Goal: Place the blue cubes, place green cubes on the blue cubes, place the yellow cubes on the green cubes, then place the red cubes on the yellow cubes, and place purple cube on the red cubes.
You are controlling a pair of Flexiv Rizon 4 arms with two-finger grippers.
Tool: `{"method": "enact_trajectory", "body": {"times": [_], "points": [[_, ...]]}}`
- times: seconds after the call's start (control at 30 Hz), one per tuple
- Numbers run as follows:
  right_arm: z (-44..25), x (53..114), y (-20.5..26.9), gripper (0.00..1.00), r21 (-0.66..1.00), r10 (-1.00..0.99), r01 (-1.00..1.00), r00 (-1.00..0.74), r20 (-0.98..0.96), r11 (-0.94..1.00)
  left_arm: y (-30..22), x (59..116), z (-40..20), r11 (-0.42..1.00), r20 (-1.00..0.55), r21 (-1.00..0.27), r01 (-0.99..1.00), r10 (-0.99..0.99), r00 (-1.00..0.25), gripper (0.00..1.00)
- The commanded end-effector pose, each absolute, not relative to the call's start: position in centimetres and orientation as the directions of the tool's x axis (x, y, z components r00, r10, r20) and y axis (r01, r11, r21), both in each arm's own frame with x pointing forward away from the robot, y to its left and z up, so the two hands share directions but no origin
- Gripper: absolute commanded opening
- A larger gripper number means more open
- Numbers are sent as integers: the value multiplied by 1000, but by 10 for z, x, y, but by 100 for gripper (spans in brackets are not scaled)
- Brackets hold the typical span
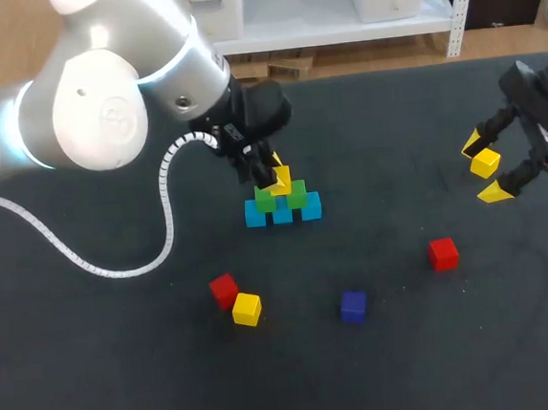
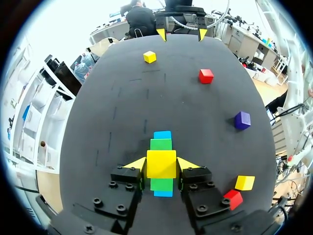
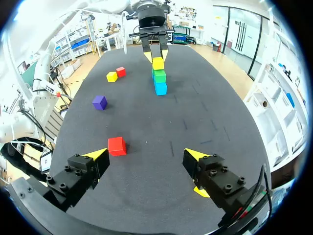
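The table (image 1: 125,371) is a dark, matt sheet with faint scuffs. Nearest the robot, a purple cube (image 1: 353,305) lies alone. To its left, a loose yellow cube (image 1: 247,309) lies just beside a red cube (image 1: 224,289). A second red cube (image 1: 442,254) sits a little farther out on the right, well apart from the rest.

Past these, mid-table, stands the stack. 3 blue cubes (image 1: 282,214) stand slightly apart in a row whose long axis runs side to side across the table. 2 green cubes (image 1: 296,195) sit along the same line on top. The top yellow cube (image 1: 281,178) sits over the gap between them, square to the row.

The left gripper (image 2: 161,165) is clamped on that top cube, 1 fingertip on each side face, across the row's line.

Off to the right, the right gripper (image 3: 145,156) hangs with its fingers spread wide and nothing held. A third yellow cube (image 1: 485,162) lies on the table beside 1 finger.
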State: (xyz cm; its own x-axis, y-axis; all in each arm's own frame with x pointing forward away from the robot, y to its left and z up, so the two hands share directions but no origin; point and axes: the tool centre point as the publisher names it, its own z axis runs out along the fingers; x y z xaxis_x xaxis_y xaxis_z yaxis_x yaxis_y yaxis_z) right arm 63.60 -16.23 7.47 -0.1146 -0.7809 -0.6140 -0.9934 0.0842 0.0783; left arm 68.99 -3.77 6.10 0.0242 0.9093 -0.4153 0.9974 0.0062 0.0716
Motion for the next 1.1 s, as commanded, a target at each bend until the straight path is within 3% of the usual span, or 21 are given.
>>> {"method": "enact_trajectory", "body": {"times": [0.03, 0.73, 0.77, 0.8, 1.1], "points": [[75, 635, -163, 100, 77, -780, -993, -114, -615, 84, -38, 692, 60, 5, -409, 68, 998, 912, 23, 0], [75, 635, -163, 100, 77, -780, -993, -114, -615, 84, -36, 693, 59, 8, -409, 61, 998, 912, 18, 0], [75, 635, -163, 100, 77, -780, -993, -114, -615, 84, -36, 693, 59, 8, -409, 60, 998, 912, 17, 10], [75, 635, -163, 100, 77, -780, -993, -114, -615, 84, -36, 693, 59, 9, -410, 60, 998, 912, 16, 26], [75, 635, -163, 100, 77, -780, -993, -114, -615, 84, -36, 693, 59, 8, -408, 59, 998, 913, 17, 23]]}}
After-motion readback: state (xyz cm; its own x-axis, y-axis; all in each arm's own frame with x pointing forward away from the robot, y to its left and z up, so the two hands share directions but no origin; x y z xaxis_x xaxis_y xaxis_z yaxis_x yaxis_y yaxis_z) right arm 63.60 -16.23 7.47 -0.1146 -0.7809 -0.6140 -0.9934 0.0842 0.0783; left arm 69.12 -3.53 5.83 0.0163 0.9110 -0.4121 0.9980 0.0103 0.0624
